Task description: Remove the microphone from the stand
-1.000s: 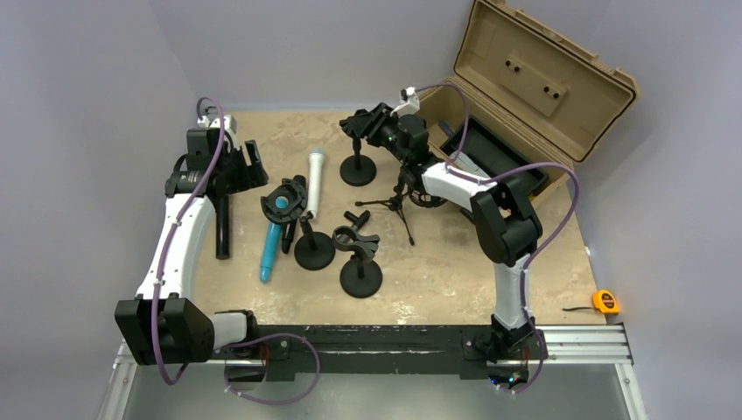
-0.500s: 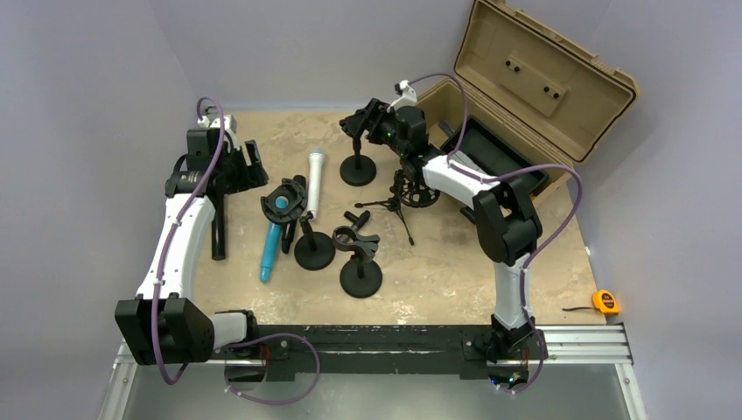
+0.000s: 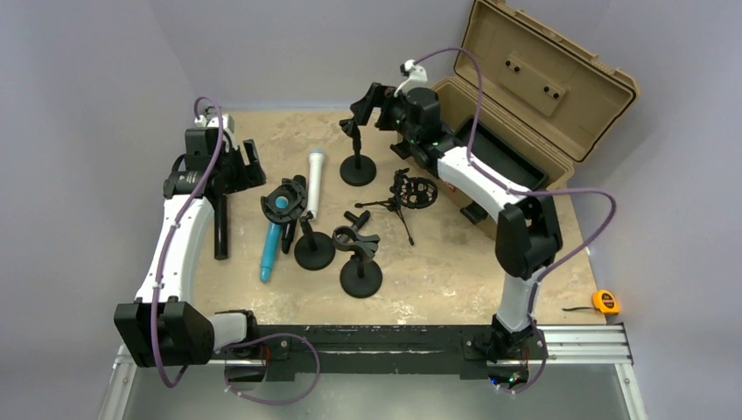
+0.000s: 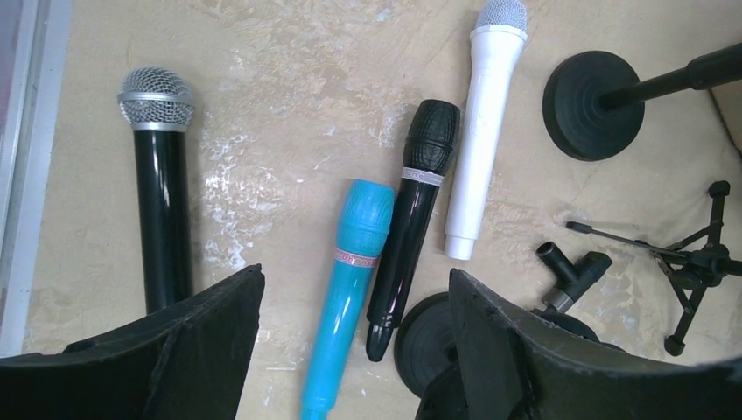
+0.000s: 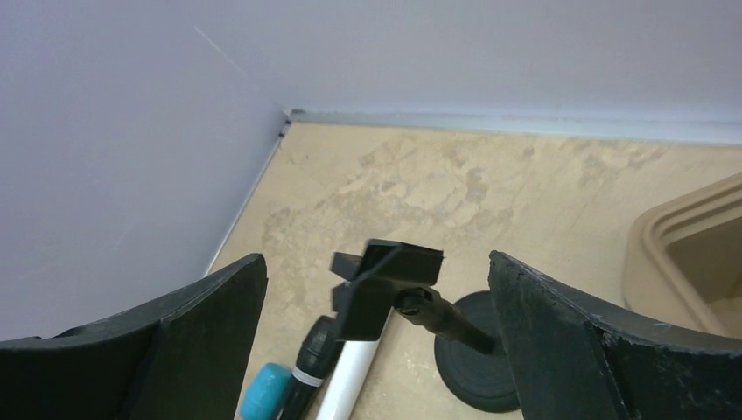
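Observation:
Several microphones lie flat on the table: a black one with a silver grille (image 4: 163, 210), a blue one (image 4: 350, 271), a slim black one (image 4: 411, 236) and a white one (image 4: 481, 140). My left gripper (image 4: 354, 273) hangs open above the blue one, holding nothing. The far stand (image 3: 357, 168) carries an empty clip (image 5: 385, 289). My right gripper (image 5: 376, 261) is wide open just above and behind that clip, touching nothing. In the top view the middle stand's (image 3: 313, 252) ring clip overlaps the blue microphone's head.
A third stand (image 3: 360, 278) with an empty clip stands nearer the arms. A small tripod with a shock mount (image 3: 407, 192) sits to the right. An open tan case (image 3: 534, 96) fills the back right corner. A tape measure (image 3: 605, 302) lies off the mat.
My right gripper has opened wide and drawn up and back from the far stand's clip. The left arm has barely moved.

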